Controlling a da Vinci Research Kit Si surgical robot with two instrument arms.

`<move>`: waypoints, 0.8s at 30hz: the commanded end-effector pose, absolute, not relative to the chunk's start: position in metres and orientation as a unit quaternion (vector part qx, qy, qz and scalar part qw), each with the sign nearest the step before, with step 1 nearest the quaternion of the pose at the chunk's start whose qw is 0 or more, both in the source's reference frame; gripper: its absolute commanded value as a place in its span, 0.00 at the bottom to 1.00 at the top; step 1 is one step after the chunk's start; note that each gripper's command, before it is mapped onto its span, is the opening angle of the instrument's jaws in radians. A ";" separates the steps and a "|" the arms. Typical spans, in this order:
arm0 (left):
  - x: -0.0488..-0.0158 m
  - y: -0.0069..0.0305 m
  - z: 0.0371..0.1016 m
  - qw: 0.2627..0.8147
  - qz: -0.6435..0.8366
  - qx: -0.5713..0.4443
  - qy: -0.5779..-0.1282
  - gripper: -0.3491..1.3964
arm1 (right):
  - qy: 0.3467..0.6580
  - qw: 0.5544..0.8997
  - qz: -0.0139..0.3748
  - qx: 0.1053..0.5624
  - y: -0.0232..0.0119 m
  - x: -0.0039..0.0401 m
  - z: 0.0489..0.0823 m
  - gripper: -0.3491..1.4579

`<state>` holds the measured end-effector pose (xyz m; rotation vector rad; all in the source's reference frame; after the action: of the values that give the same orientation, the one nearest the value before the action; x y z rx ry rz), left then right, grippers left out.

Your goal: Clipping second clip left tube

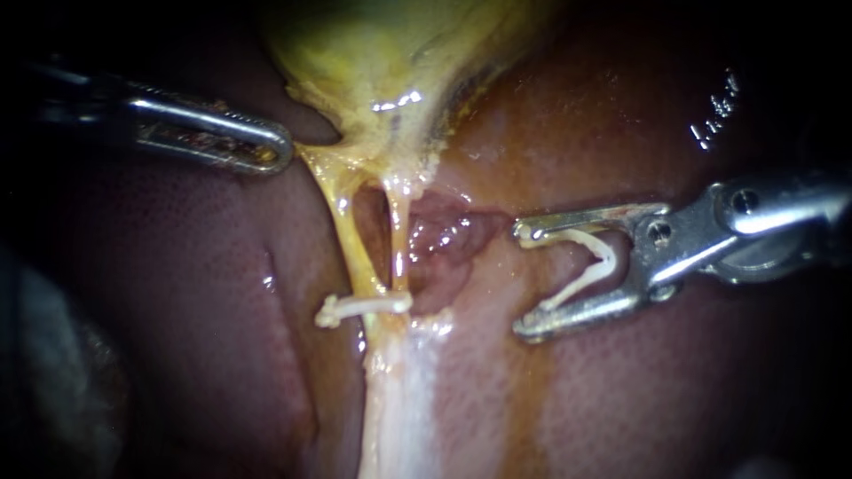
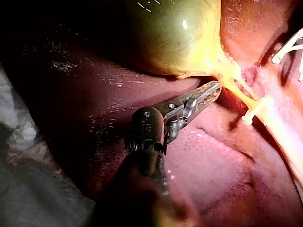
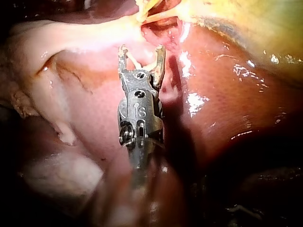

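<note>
The yellow-green gallbladder [image 1: 390,53] narrows into two thin tubes, the left tube [image 1: 349,235] and the right tube [image 1: 398,239]. A white clip [image 1: 364,305] lies across them low down, and it also shows as the clip [image 2: 253,111] ahead of my left instrument. My right instrument [image 1: 524,281] stands to the right of the tubes, apart from them. Its jaws are spread wide and grip an open white V-shaped clip [image 1: 587,266] by both legs; that clip [image 3: 134,61] also shows in the right wrist view. My left instrument [image 1: 271,149] has its jaws together, tip beside the gallbladder's neck.
Dark red liver [image 1: 204,293] surrounds the tubes. A raw pink patch [image 1: 448,235] lies between the right tube and my right instrument. A pale band of tissue [image 1: 399,399] runs down from the clipped spot. White cloth [image 2: 19,132] lies behind my left instrument.
</note>
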<state>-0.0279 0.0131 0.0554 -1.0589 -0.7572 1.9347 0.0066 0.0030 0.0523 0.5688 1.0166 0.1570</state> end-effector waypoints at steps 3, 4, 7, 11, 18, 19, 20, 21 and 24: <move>-0.0281 0.0130 0.0554 0.394 0.763 -0.418 -0.297 0.00 | 0.484 0.816 0.113 0.294 0.0027 0.0084 0.0525 0.46; -0.0281 0.0130 0.0553 0.395 0.763 -0.418 -0.297 0.00 | 0.489 0.810 0.125 0.300 0.0026 0.0090 0.0526 0.47; -0.0282 0.0128 0.0551 0.395 0.763 -0.418 -0.297 0.00 | 0.499 0.787 0.159 0.327 0.0019 0.0108 0.0528 0.47; -0.0286 0.0126 0.0548 0.397 0.762 -0.417 -0.294 0.00 | 0.504 0.768 0.177 0.354 0.0008 0.0131 0.0532 0.46; -0.0289 0.0124 0.0545 0.398 0.762 -0.417 -0.295 0.00 | 0.517 0.738 0.208 0.380 0.0011 0.0155 0.0540 0.45; -0.0289 0.0124 0.0545 0.398 0.762 -0.417 -0.295 0.00 | 0.516 0.736 0.213 0.383 0.0012 0.0157 0.0542 0.45; -0.0289 0.0124 0.0545 0.398 0.762 -0.417 -0.295 0.00 | 0.515 0.734 0.217 0.386 0.0012 0.0157 0.0544 0.45; -0.0289 0.0124 0.0545 0.398 0.762 -0.417 -0.295 0.00 | 0.513 0.731 0.224 0.390 0.0013 0.0157 0.0548 0.45; -0.0290 0.0124 0.0545 0.398 0.762 -0.417 -0.295 0.00 | 0.511 0.724 0.236 0.399 0.0015 0.0155 0.0561 0.45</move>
<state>-0.0290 0.0124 0.0545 -1.0562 -0.7461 1.9291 0.0156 0.0014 0.0564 0.8869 1.1257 0.5306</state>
